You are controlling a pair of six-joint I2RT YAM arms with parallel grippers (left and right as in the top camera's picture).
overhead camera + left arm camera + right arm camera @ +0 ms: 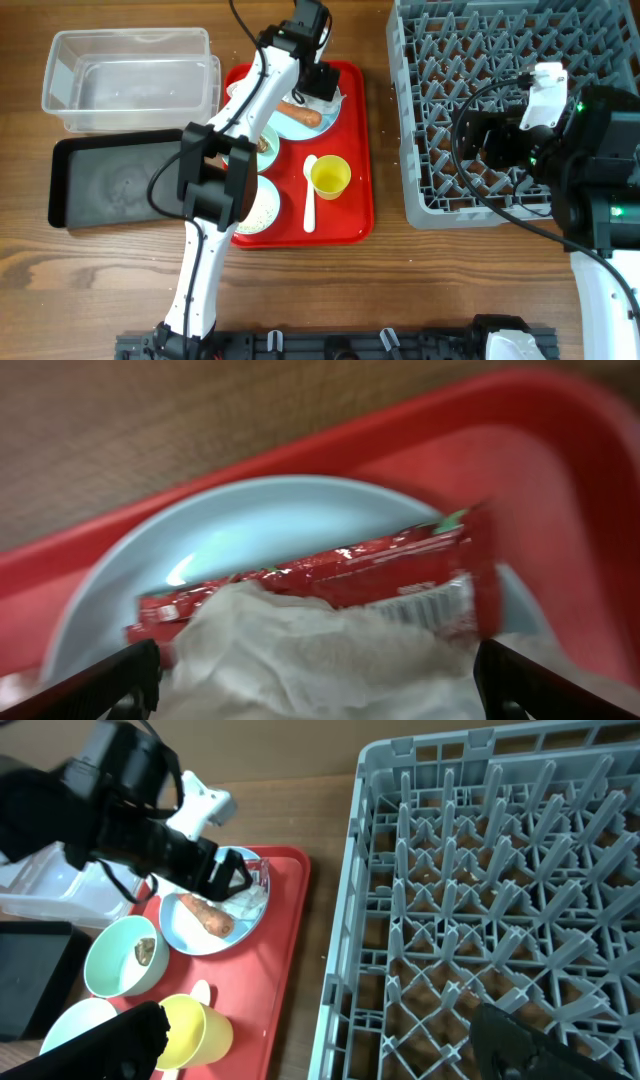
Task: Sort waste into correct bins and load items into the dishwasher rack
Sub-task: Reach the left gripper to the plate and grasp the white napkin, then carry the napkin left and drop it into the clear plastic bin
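My left gripper is open, its fingers on either side of a crumpled white napkin. A red wrapper lies against the napkin on the pale blue plate. An orange sausage piece lies on the same plate. One mint bowl holds a brown lump; the other mint bowl holds rice. The yellow cup and white spoon lie on the red tray. My right gripper is open and empty over the left side of the grey rack.
The clear tub stands at the back left, with the black tray in front of it. The left arm crosses over the left side of the red tray.
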